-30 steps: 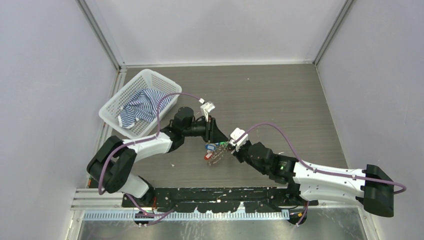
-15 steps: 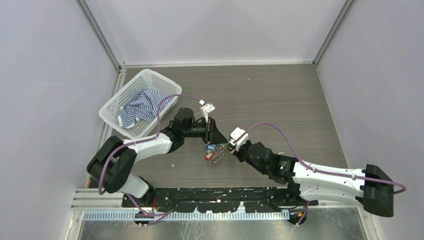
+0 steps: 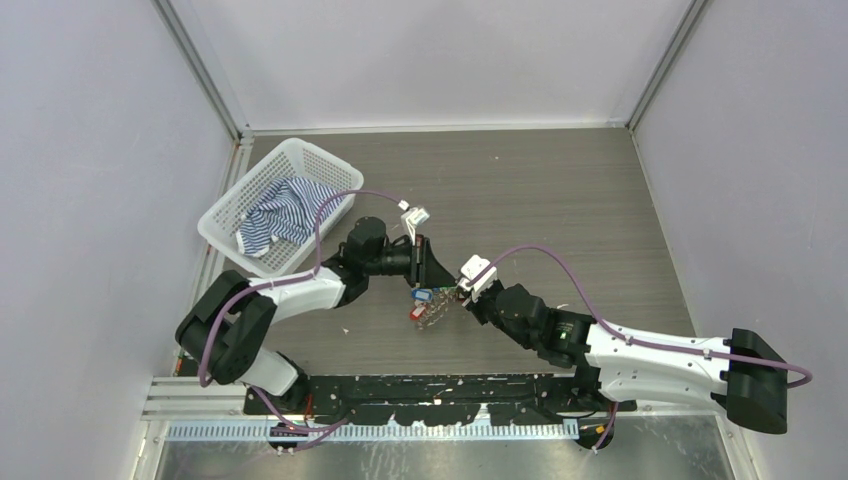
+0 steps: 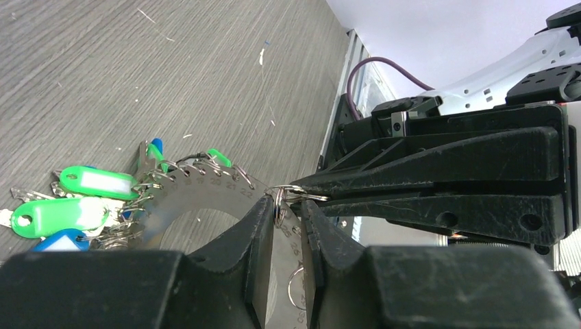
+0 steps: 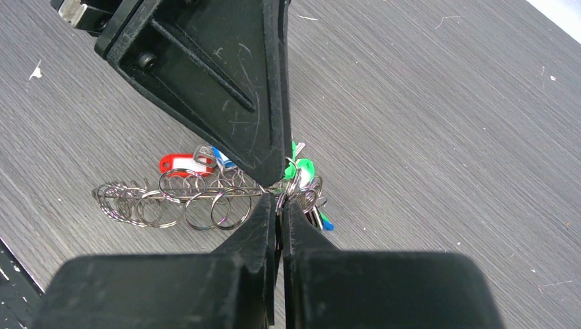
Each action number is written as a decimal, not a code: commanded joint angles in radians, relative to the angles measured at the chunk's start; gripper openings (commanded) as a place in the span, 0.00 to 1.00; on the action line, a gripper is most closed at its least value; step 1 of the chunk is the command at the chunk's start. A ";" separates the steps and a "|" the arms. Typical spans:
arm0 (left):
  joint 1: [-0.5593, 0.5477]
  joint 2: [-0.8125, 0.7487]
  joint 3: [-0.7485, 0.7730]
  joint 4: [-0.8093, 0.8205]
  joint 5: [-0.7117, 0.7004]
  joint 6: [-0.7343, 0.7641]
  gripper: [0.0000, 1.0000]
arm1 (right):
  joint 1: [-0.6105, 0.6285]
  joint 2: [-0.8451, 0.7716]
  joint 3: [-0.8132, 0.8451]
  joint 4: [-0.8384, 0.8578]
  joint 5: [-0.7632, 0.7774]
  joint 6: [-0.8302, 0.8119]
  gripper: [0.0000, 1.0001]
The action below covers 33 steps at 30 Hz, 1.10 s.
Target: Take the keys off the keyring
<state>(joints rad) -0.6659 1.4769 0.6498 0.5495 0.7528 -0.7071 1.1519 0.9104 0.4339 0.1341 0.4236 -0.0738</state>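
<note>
1. The narrow-set black fingers of the left gripper (image 4: 284,214) are part open at the rim of the large, flat, silvery metal keyring (image 4: 205,195), clamping nothing yet.
2. Meeting it tip to tip, the right gripper (image 5: 277,203) is pinched almost shut on a small silver wire split ring (image 4: 296,195).
3. Just beyond the right gripper's tips bunch the small silver keys with green, blue and red plastic tags (image 4: 48,216).
4. The step in hand looks like freeing one loop. Next, it likely needs a pull away from the rim against a firm left hold.
</note>
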 commanded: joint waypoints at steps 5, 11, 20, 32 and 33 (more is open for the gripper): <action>-0.004 0.002 -0.015 0.053 0.023 -0.013 0.23 | 0.004 0.005 0.035 0.065 0.032 -0.012 0.01; -0.011 0.025 -0.006 0.084 0.006 -0.030 0.18 | 0.004 0.001 0.034 0.060 0.030 -0.008 0.01; -0.034 -0.041 -0.025 0.036 -0.082 0.057 0.00 | 0.003 -0.032 0.026 0.006 0.083 0.084 0.01; -0.106 -0.165 -0.030 -0.101 -0.203 0.252 0.00 | 0.003 -0.073 -0.024 0.015 0.088 0.303 0.04; -0.110 -0.176 -0.036 -0.104 -0.212 0.260 0.00 | 0.004 -0.077 -0.024 0.014 0.092 0.310 0.04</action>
<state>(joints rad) -0.7616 1.3552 0.6147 0.4568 0.5919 -0.5156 1.1526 0.8570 0.4164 0.0975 0.4747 0.1539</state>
